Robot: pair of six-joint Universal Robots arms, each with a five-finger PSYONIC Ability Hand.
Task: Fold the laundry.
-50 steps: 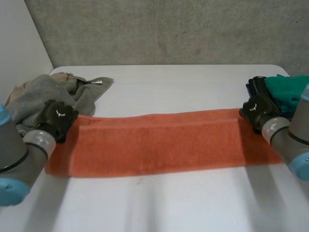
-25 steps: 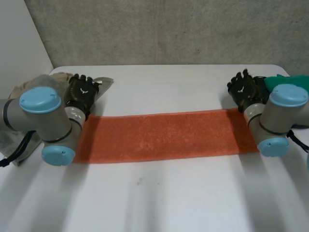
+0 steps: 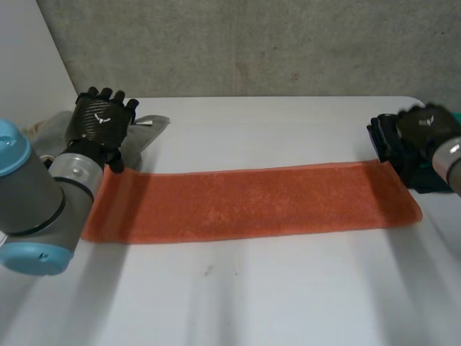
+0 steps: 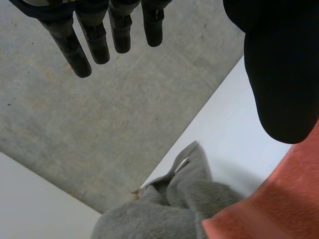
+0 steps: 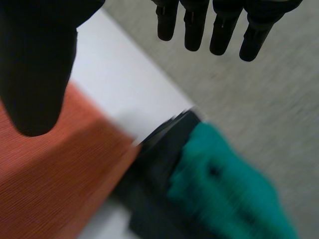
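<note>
Orange towel [image 3: 245, 202] flat on white worktop [image 3: 252, 295], left robot hand [image 3: 101, 122] spread, empty, over one end, right robot hand [image 3: 425, 128] spread, empty, above dark clothes [image 3: 383, 143]

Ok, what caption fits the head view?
Left hand and right hand hover open near the ends of a flat orange towel.

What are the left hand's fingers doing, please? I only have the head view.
Observer: In its wrist view the left hand is open, fingers straight, holding nothing, near the orange towel's end.
Operator: And the right hand, please?
Observer: The right hand is open and empty too, near the towel's other end.
Operator: What is behind it?
Observer: A green cloth lies on the dark folded stack beside that end.
</note>
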